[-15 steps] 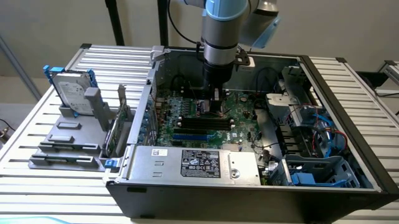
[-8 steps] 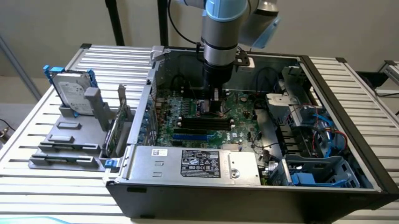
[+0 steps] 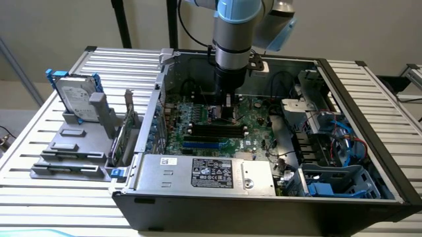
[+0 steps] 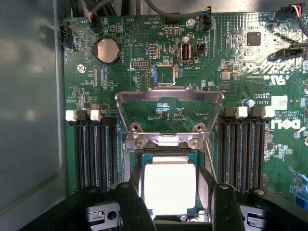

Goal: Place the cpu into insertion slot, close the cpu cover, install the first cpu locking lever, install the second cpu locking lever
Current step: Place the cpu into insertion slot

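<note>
In the exterior view, a worktop [image 3: 39, 133] of ribbed metal slats stands before a pale wall. It carries one open black computer case [image 3: 264, 215], and beside it one silvery hard drive [image 3: 78, 96] in grey plastic holders. One arm [image 3: 232, 44] reaches down into the case, with its claw [image 3: 223, 111] low over the green motherboard [image 3: 260, 123], behind one grey labelled box [image 3: 211, 174]. In the wrist view, the claw [image 4: 171, 197] has its two dark fingers [image 4: 131, 204] pressed on opposite edges of the one cpu [image 4: 169, 185], a pale shiny square, in the insertion slot [image 4: 168, 153]. The cpu cover [image 4: 168, 95], a thin metal frame, stands open, tilted back. One round battery [image 4: 107, 50] lies farther away.
</note>
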`<action>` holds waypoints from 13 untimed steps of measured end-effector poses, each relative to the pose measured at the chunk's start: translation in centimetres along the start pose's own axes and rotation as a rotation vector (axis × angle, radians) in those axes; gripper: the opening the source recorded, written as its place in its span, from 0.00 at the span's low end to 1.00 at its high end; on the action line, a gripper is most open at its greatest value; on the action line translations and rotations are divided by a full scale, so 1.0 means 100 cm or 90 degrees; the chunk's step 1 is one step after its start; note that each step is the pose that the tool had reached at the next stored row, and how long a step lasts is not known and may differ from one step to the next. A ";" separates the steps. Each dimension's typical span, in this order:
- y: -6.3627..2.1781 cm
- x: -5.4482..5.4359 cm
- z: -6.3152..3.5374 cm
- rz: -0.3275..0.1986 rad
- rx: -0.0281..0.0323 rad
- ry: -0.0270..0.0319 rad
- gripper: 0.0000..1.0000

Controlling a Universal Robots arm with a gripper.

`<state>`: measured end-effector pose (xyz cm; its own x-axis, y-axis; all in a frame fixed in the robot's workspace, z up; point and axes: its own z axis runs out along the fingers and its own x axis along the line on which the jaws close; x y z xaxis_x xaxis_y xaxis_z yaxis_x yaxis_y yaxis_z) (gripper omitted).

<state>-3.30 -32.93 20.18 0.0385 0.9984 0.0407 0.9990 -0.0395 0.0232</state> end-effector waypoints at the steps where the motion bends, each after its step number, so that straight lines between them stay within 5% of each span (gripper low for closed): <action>1: 0.0000 0.000 0.0003 0.000 0.0000 0.0000 0.55; 13: -0.0005 0.002 0.0022 0.004 -0.0002 -0.0012 0.55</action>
<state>-3.33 -32.69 19.97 0.0449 0.9982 0.0390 0.9987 -0.0458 0.0232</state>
